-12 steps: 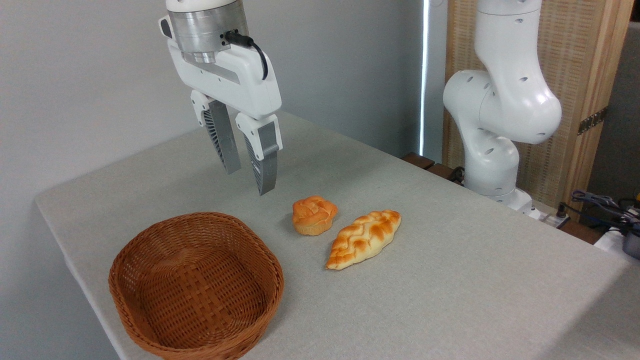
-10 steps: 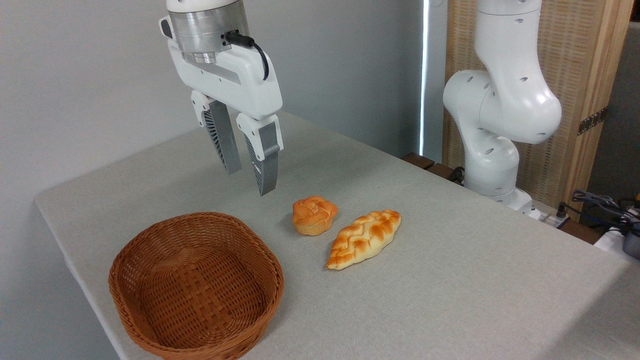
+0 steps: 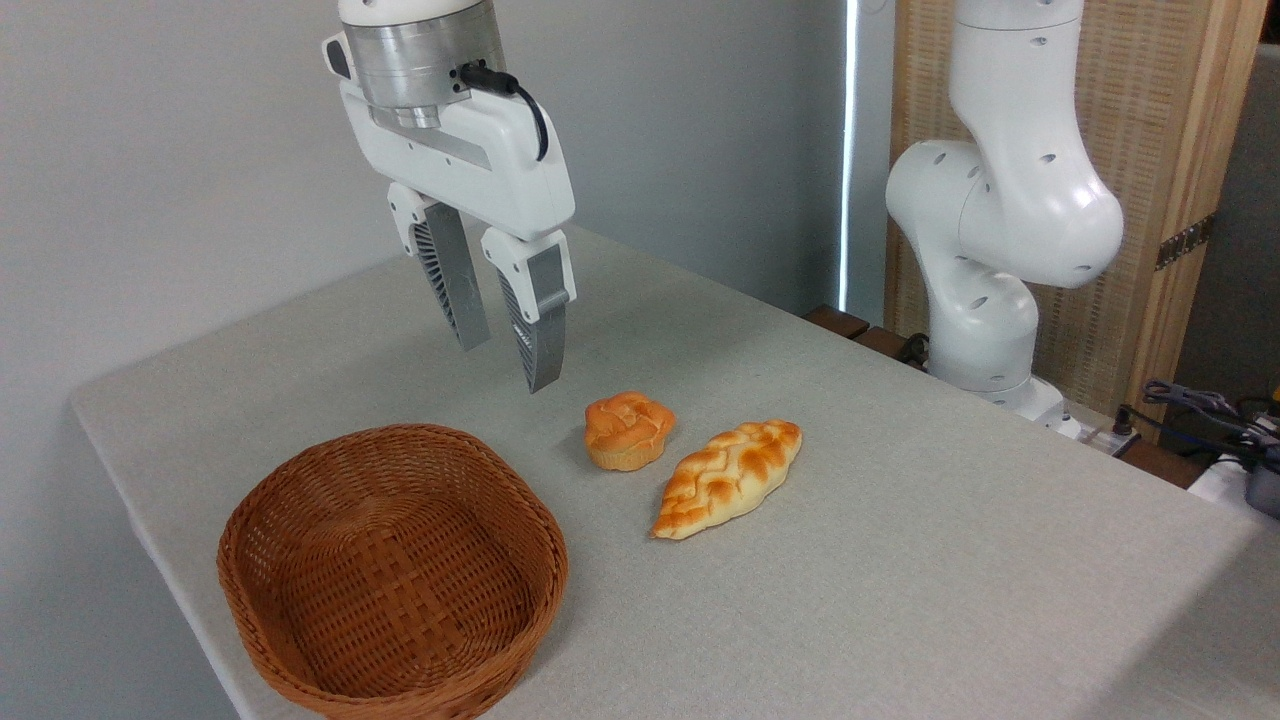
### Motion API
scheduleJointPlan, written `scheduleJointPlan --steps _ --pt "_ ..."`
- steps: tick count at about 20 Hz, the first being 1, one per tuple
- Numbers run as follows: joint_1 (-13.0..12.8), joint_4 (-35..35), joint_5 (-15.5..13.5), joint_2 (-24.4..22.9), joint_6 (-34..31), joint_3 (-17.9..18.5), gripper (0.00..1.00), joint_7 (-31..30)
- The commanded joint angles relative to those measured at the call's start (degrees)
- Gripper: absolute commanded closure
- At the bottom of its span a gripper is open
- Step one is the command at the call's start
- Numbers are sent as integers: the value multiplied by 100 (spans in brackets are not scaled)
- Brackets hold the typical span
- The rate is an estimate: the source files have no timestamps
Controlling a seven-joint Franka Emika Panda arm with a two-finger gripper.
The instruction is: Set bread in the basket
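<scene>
The bread (image 3: 728,477), a long braided golden loaf with toasted patches, lies on the grey table right of centre. The basket (image 3: 300,640), shallow reddish-brown wicker with nothing in it, sits at the front left. My gripper (image 3: 510,367) hangs in the air above the table, behind the basket and up-left of the bread, fingers pointing down. It is open with nothing between the fingers.
A small round orange bun (image 3: 627,428) stands just left of the bread. The arm's white base (image 3: 990,250) rises at the back right by a wooden screen (image 3: 1170,150). Cables (image 3: 1210,410) lie at the far right. The table's left edge (image 3: 140,520) runs close to the basket.
The gripper has shifted slightly to the right, toward the bun and the bread. The bread, bun and basket have not moved.
</scene>
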Motion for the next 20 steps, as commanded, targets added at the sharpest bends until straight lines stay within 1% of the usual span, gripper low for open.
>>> scheduleJointPlan --steps 1,6,9,20 --pt "-6 32 -76 -71 -160 70 0 81" --pt "-14 32 -76 -80 -178 70 0 81" --pt "-14 24 -68 -80 -300 70 0 81" --pt "-6 15 -76 -97 -301 88 0 98"
